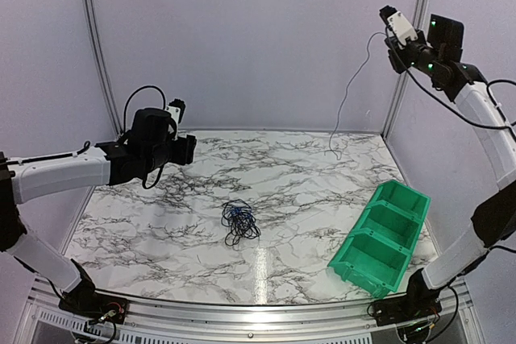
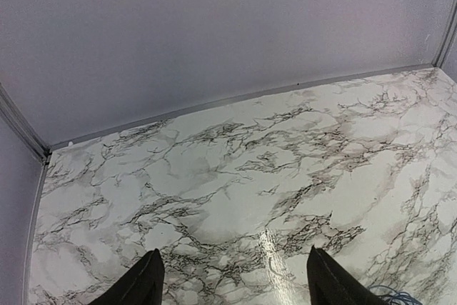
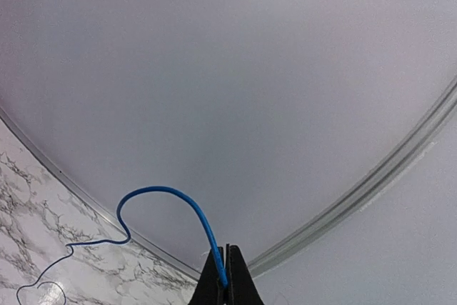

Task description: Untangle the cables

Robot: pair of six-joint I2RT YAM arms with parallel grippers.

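A small loopy tangle of thin black and blue cables (image 1: 239, 222) lies mid-table; a bit of it (image 2: 396, 296) shows at the bottom right of the left wrist view. My right gripper (image 1: 388, 25) is raised high at the back right, shut on one blue cable (image 3: 187, 208). That cable (image 1: 348, 90) hangs down in a long curve, and its free end reaches the table near the back wall. The pinching jaws show at the bottom of the right wrist view (image 3: 228, 276). My left gripper (image 1: 187, 149) hovers over the table's left side, open and empty, its black fingertips (image 2: 146, 280) wide apart.
A green bin (image 1: 381, 236) with three compartments sits at the right near the front. Lavender walls with metal posts (image 1: 95, 42) enclose the marble table (image 1: 306, 191) on three sides.
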